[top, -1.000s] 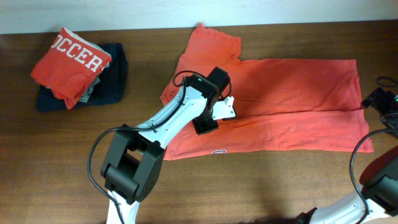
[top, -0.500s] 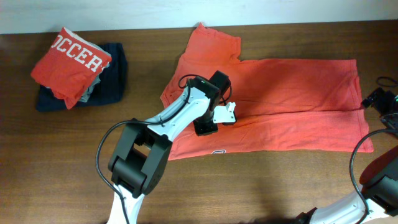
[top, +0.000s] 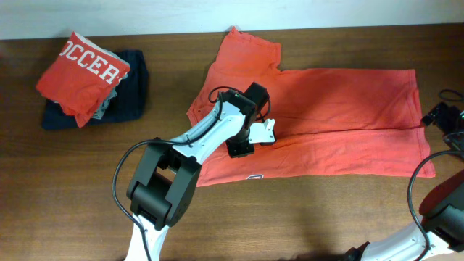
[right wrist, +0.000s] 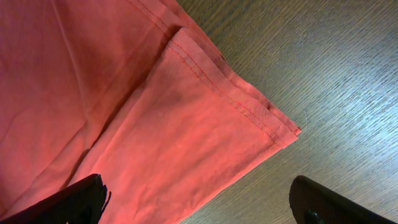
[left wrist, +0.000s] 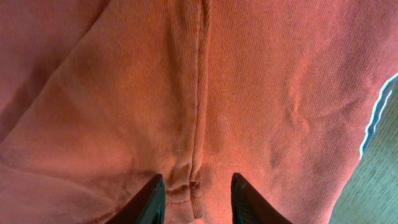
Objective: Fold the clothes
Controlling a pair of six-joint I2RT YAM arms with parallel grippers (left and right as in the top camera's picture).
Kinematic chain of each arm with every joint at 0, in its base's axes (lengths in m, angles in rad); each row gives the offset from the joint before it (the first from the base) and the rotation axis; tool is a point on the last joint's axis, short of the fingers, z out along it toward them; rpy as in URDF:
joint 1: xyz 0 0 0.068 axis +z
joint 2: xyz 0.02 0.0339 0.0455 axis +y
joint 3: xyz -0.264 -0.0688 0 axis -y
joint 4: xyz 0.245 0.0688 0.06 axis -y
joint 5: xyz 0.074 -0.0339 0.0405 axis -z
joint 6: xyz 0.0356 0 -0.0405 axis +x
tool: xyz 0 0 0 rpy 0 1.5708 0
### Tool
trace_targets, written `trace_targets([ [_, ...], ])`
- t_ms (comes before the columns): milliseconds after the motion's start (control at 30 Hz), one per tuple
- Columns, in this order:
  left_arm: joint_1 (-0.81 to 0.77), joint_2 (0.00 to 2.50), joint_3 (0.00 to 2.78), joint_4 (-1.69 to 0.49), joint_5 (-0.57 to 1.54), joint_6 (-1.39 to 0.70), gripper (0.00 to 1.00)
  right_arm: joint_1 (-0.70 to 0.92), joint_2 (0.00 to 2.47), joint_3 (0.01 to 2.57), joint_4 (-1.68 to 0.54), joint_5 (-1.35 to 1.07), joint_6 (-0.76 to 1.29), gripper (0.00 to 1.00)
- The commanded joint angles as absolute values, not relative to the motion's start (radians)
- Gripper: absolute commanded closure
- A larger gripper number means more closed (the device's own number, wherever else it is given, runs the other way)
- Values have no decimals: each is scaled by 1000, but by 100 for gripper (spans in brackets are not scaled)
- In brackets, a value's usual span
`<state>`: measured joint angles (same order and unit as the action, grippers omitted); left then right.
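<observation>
The clothes point(top: 341, 109), a coral-red T-shirt, lie spread across the wooden table with the lower half doubled over lengthwise. My left gripper point(top: 241, 145) presses down on the shirt's left-middle part. In the left wrist view a seam ridge runs down the clothes point(left wrist: 249, 93) into a puckered bunch of fabric, and the left gripper point(left wrist: 198, 199) is partly open around that bunch. My right gripper point(top: 446, 116) hovers at the shirt's right end, open wide. In the right wrist view that gripper point(right wrist: 202, 205) straddles the edge beside the doubled hem corner of the clothes point(right wrist: 124, 93).
At the back left a folded red shirt with white lettering point(top: 83, 69) rests on a dark navy folded garment point(top: 134, 98). Bare brown table point(top: 326, 217) runs along the front. A strip of white lettering point(top: 254, 176) peeks from the shirt's front edge.
The left arm lowered slightly toward the shirt and its jaws narrowed a little onto the fabric. The right arm has not moved.
</observation>
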<state>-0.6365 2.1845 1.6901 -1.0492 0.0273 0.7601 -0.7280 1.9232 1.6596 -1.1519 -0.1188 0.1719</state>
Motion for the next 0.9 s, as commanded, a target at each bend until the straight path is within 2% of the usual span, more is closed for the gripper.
trace_targets([
  [0,-632,2196,1683,-1039,49,780,65,-733,1919,1674,-1152,-124,165,1],
  [667,-594,2196,1682,-1006,50,780,66,-733,1919,1674,-1152,-124,165,1],
  [867,-593,2196,1673,-1009,102,780,69,-733,1919,1674,-1152,-124,165,2],
])
